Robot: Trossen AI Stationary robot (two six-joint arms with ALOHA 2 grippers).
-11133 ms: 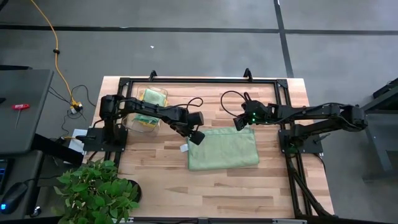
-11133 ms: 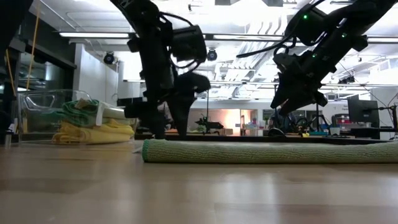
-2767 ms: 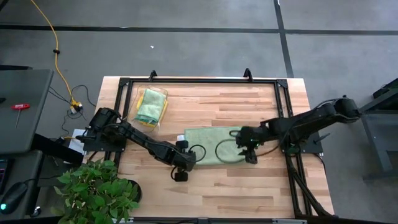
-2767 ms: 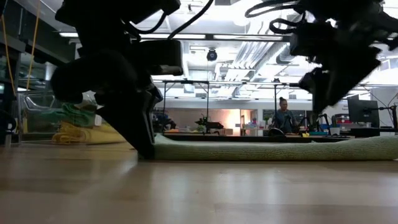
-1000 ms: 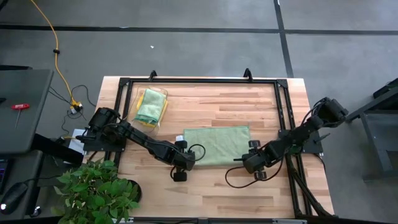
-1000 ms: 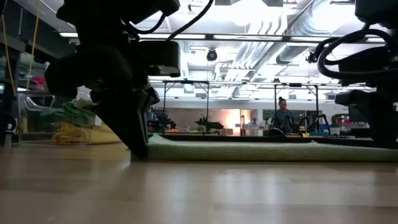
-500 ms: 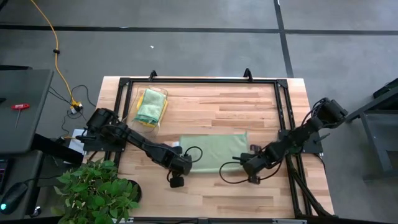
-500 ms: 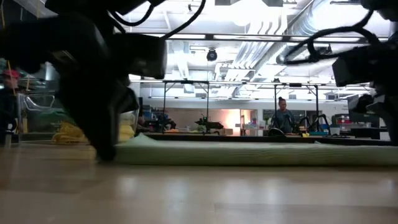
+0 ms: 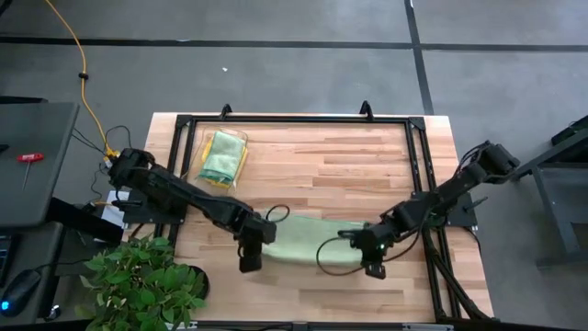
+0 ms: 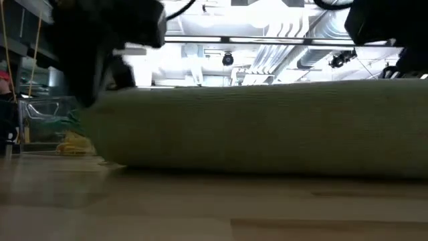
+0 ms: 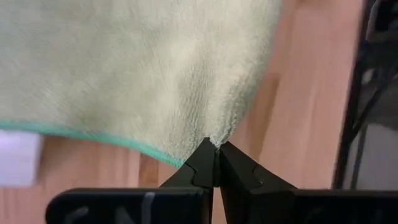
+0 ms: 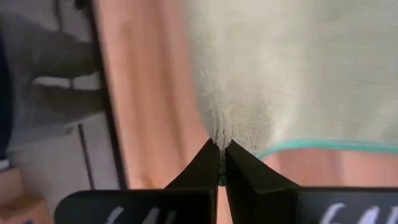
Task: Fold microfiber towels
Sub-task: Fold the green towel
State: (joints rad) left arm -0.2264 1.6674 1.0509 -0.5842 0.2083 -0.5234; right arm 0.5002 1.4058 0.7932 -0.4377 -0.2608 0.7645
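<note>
The wooden table holds one pale green towel mid-fold, stretched between the two claws and raised off the wood. More towels sit in a clear bin well beyond the left claw — those look left to do. Left claw and right claw are each pinched tight on a near corner.
</note>
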